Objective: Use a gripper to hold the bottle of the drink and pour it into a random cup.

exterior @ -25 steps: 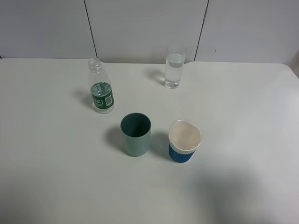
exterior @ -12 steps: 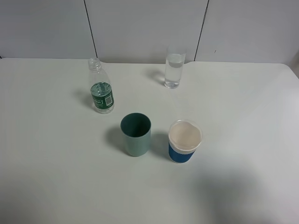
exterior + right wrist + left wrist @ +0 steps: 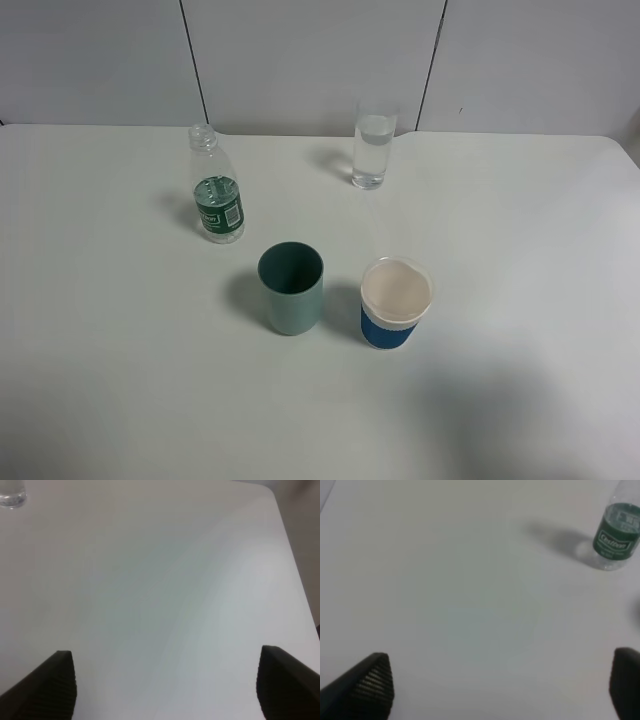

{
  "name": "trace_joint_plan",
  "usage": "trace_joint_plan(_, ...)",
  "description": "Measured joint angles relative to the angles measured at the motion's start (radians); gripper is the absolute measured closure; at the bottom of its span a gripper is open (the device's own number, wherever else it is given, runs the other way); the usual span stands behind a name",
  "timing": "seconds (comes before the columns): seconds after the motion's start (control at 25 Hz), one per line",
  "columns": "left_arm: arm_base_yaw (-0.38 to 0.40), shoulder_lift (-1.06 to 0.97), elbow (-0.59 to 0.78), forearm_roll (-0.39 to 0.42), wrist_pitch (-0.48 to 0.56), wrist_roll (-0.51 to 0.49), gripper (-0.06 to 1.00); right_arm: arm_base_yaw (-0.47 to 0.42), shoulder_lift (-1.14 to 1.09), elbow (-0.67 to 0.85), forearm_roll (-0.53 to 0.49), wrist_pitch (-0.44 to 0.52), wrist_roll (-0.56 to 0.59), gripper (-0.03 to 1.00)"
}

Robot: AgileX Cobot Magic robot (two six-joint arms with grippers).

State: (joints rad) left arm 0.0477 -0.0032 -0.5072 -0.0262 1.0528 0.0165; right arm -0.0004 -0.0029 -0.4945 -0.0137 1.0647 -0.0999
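White table against a pale panelled wall. Nearest the camera, a teal cup and a white paper cup with a blue band stand just beside each other, apart. Farther back on the left, the green-labelled drink bottle stands upright and uncapped, untouched. Farthest, near the wall, the clear glass holds some liquid. Left gripper hangs spread wide over bare table, empty, the bottle ahead of it; right gripper likewise agape, empty.
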Motion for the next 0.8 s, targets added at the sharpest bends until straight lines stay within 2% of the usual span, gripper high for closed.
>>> trace_joint_plan(0.8, 0.000, 0.000, 0.000, 0.000, 0.000, 0.000, 0.09, 0.000, 0.000, 0.000, 0.000, 0.000, 0.000, 0.23)
